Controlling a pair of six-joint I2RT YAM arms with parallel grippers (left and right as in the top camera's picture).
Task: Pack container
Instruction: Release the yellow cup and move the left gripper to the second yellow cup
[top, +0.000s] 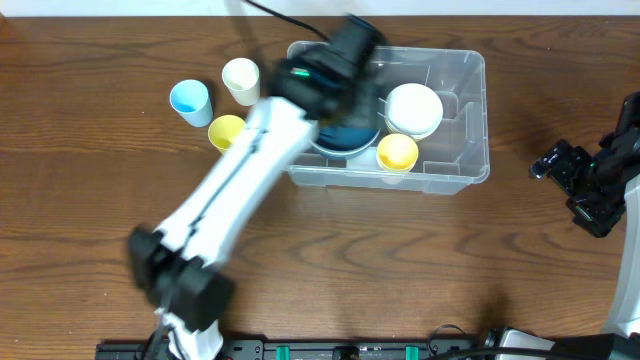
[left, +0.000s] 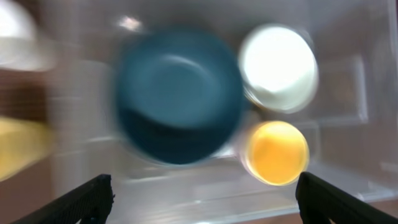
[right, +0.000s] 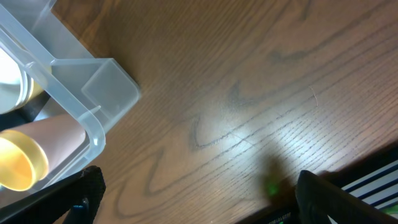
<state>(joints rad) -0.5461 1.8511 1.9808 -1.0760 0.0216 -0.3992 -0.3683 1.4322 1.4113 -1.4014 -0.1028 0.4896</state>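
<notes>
The container (top: 486, 120) is a large clear bin at the back centre of the table. Inside it lie a blue bowl (left: 177, 93), a white bowl (top: 413, 108) and a yellow cup (top: 397, 153). My left arm (top: 250, 170) reaches over the bin's left half, blurred by motion. My left gripper (left: 202, 199) hovers above the bowl, open and holding nothing. My right gripper (right: 199, 199) stands open over bare wood, to the right of the bin's corner (right: 93, 93).
Left of the bin stand a light blue cup (top: 189, 99), a cream cup (top: 241, 78) and another yellow cup (top: 226, 131). The right arm (top: 590, 180) rests near the table's right edge. A black rail runs along the front edge (top: 350, 350).
</notes>
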